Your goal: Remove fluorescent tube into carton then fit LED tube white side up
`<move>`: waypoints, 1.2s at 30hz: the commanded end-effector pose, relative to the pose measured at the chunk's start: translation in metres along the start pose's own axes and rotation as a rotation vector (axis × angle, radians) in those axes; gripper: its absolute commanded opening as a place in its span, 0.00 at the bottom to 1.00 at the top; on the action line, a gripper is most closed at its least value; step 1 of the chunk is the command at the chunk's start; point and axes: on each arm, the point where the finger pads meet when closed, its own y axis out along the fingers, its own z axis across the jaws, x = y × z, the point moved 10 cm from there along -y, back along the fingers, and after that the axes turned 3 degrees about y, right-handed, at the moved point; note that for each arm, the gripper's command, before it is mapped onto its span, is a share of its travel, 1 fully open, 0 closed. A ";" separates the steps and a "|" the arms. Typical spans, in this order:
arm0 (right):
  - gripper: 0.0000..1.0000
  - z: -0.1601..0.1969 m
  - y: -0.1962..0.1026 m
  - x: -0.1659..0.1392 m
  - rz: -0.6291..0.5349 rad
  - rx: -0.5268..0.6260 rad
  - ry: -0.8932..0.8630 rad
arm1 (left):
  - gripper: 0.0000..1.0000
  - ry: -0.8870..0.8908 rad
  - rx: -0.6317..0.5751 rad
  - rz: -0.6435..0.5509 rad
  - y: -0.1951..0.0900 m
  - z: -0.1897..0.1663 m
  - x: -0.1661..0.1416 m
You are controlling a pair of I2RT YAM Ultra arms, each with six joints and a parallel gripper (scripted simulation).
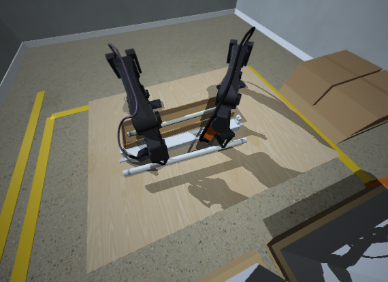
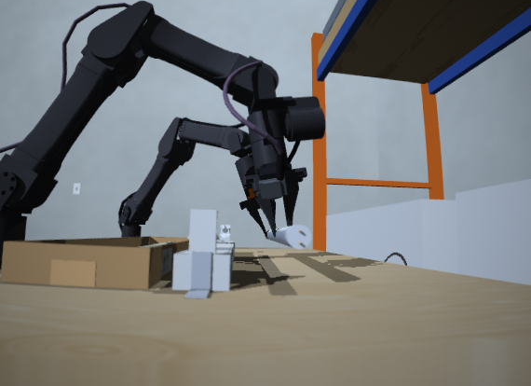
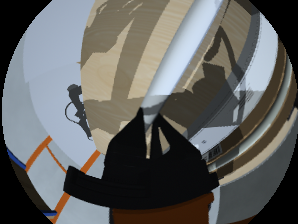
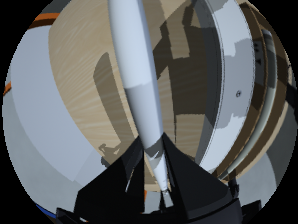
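The white LED tube [image 1: 190, 154] [image 2: 291, 236] [image 3: 180, 55] [image 4: 132, 55] is held level, a little above the bench, alongside the fixture; two pins show on its near end in the exterior view. My left gripper [image 1: 224, 146] [image 3: 147, 112] is shut on it toward one end, my right gripper [image 2: 282, 229] [image 4: 152, 137] toward the other. The white fixture [image 1: 180, 139] [image 2: 182, 271] has upright lampholders and no tube in it. The old tube [image 1: 187, 118] [image 4: 270, 75] lies inside the carton [image 1: 185, 109] [image 2: 28, 264]. Which side of the LED tube faces up is hard to tell.
The carton stands directly behind the fixture, on the arms' base side, and sits flat on the bench [image 1: 136, 222] [image 2: 326, 323]. Both forearms reach over carton and fixture. An orange and blue rack [image 2: 319, 141] stands in the background beyond the bench.
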 end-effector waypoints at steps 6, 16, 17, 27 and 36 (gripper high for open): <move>0.11 0.005 -0.028 -0.005 0.004 0.036 -0.017 | 0.11 -0.023 0.053 -0.027 -0.035 0.014 -0.001; 0.11 0.007 -0.036 -0.003 0.003 0.041 -0.009 | 0.11 -0.023 0.053 -0.034 -0.039 0.017 0.000; 0.11 0.007 -0.036 -0.003 0.003 0.041 -0.009 | 0.11 -0.023 0.053 -0.034 -0.039 0.017 0.000; 0.11 0.008 -0.041 -0.006 0.007 0.017 -0.020 | 0.11 -0.015 0.019 -0.019 -0.034 0.016 0.002; 0.11 0.008 -0.052 -0.008 0.020 0.037 -0.022 | 0.11 -0.017 0.037 -0.033 -0.049 0.019 0.002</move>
